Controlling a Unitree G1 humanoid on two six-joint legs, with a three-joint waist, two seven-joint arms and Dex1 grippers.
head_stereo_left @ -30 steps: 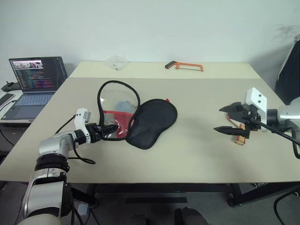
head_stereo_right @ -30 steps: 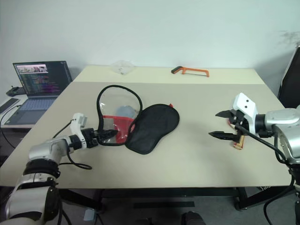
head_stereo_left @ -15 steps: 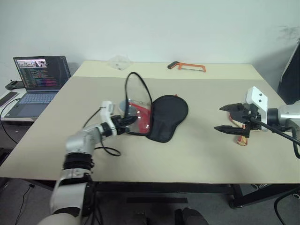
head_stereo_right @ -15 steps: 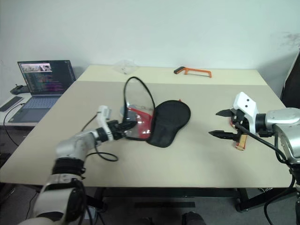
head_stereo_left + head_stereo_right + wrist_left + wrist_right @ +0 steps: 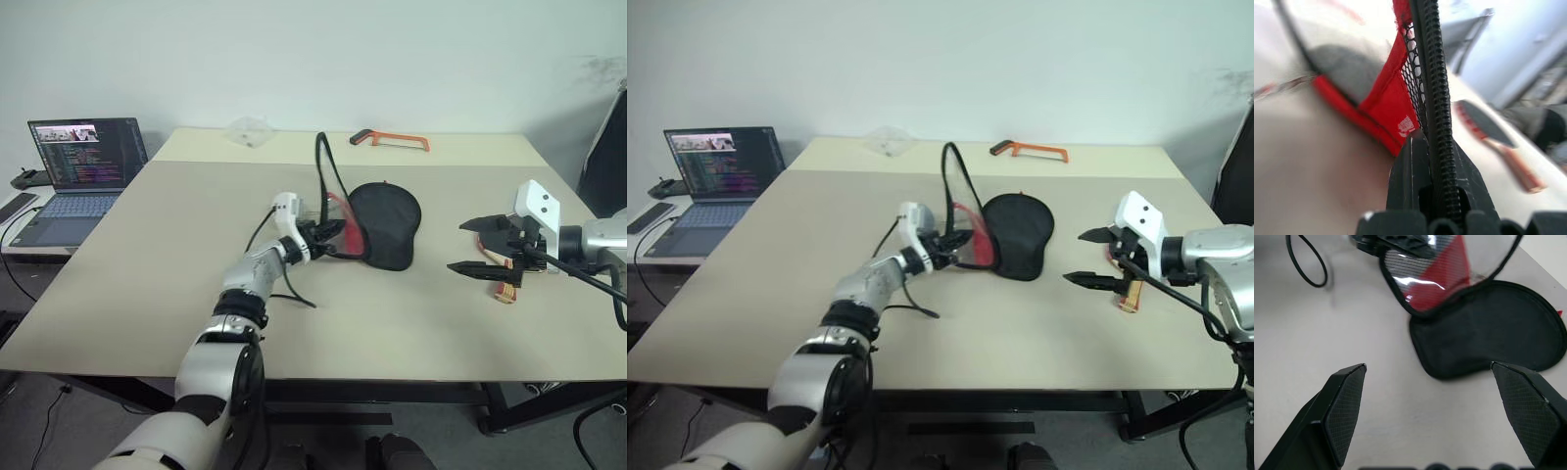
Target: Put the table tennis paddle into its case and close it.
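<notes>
Your case [image 5: 384, 224] lies unzipped near the middle of the table [image 5: 147, 294], and everything else is easiest to place from it. Its black fabric half rests flat on the tabletop, while the clear window half with the red panel and mesh stands tilted up on the side toward the laptop [image 5: 80, 164], its black zip edge rising in a tall loop above the pouch. You can see a grey item inside the case: the black half lies bare, and the window half shows it along with its own red panel and mesh. Your left gripper [image 5: 326, 235] sits right at the raised half, on the laptop side of the case, with its fingers pinched tight on the black zip edge next to the red mesh, as the left wrist view shows close up. Your right gripper [image 5: 479, 247] hovers well apart from the case, on the side away from the laptop, with its fingers spread wide and nothing between them; the right wrist view looks past them onto the case. The table tennis paddle [image 5: 505, 281] is outside the case, lying on the table just beyond that right gripper, where you can see its tan and orange-red handle. The orange-handled hacksaw [image 5: 387, 139] rests behind the case, toward the wall.
</notes>
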